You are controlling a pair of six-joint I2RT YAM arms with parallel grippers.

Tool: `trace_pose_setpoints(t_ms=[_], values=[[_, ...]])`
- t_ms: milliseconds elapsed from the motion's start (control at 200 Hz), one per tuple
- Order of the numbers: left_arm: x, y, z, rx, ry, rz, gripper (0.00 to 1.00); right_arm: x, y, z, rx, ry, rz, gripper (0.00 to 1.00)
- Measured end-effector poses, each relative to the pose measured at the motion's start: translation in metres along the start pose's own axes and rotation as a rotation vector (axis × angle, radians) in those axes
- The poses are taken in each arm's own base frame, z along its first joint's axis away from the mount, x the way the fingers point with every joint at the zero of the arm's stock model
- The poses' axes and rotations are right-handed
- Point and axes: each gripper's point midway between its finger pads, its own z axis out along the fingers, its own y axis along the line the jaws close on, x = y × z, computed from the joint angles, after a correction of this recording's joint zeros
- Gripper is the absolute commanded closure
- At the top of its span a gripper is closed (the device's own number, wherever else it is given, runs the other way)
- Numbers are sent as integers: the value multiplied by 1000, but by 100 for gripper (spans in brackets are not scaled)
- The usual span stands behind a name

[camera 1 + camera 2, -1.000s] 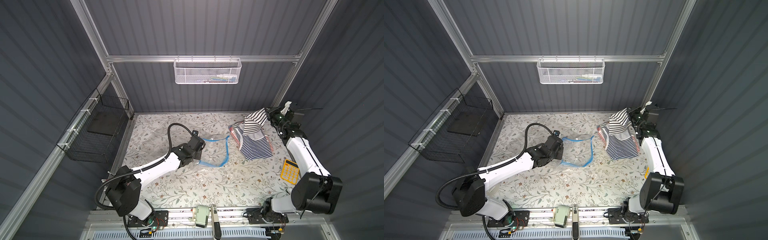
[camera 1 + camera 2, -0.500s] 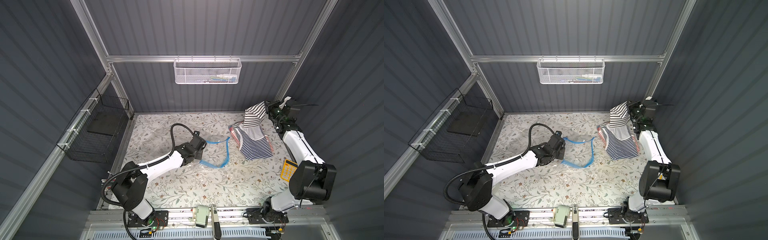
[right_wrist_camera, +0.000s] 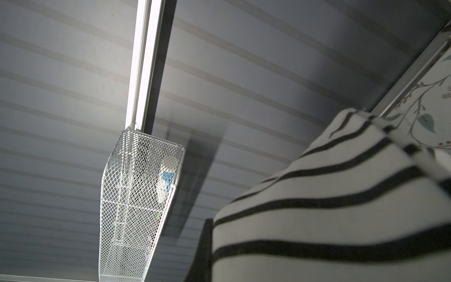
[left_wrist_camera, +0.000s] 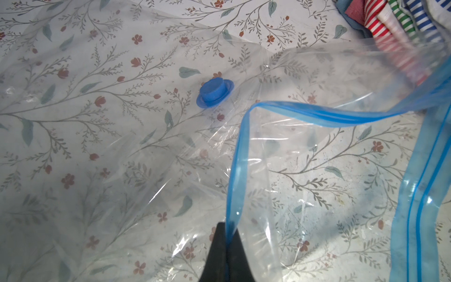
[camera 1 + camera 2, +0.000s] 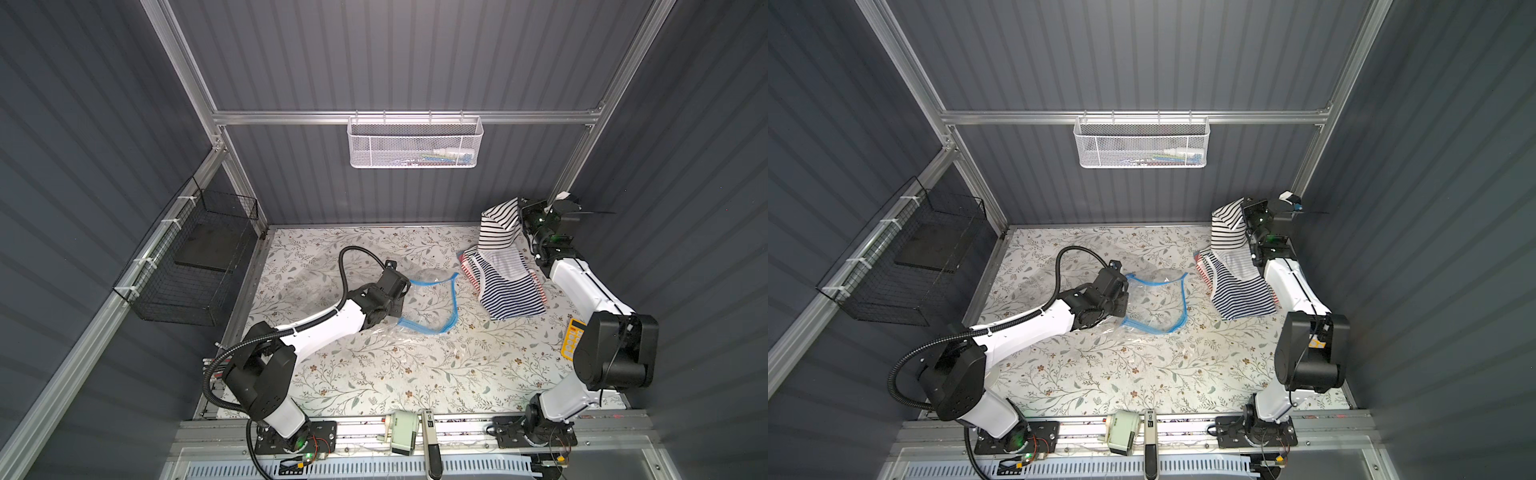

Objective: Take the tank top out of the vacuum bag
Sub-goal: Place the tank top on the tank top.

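the left claw (image 4: 226, 235) is clamped shut on the blue zip strip (image 4: 305, 111) of the clear crinkly plastic vacuum bag (image 5: 428, 297), which lies mid-desk (image 5: 374, 365). near the far right corner, the right claw (image 5: 520, 216), pinched shut, holds the black-and-white striped tank top (image 5: 496, 226) up outside the bag, hanging down to a pile of striped clothes (image 5: 509, 291).

Two arms: left arm (image 5: 316, 328), right arm (image 5: 582, 282). One vacuum bag (image 5: 432, 301), with one blue zip strip (image 4: 317, 113) and one valve cap (image 4: 215, 93). One tank top (image 5: 496, 226). One stack of folded striped clothes (image 5: 511, 291): several pieces, exact count unclear. Two baskets: white mesh basket (image 5: 415, 145), black wire basket (image 5: 195, 266). One yellow calculator (image 5: 572, 336). One floral tablecloth (image 5: 415, 374).
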Motion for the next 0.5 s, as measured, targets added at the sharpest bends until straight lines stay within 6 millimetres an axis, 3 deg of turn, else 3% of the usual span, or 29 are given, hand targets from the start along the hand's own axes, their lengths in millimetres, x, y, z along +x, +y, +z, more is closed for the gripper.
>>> trace_pose_setpoints(t_ms=[245, 500], values=[[2, -2, 1, 16, 2, -2, 100, -5, -2, 0, 9, -49, 10, 100], [4, -2, 2, 17, 5, 0, 100, 10, 4, 4, -11, -34, 18, 100]])
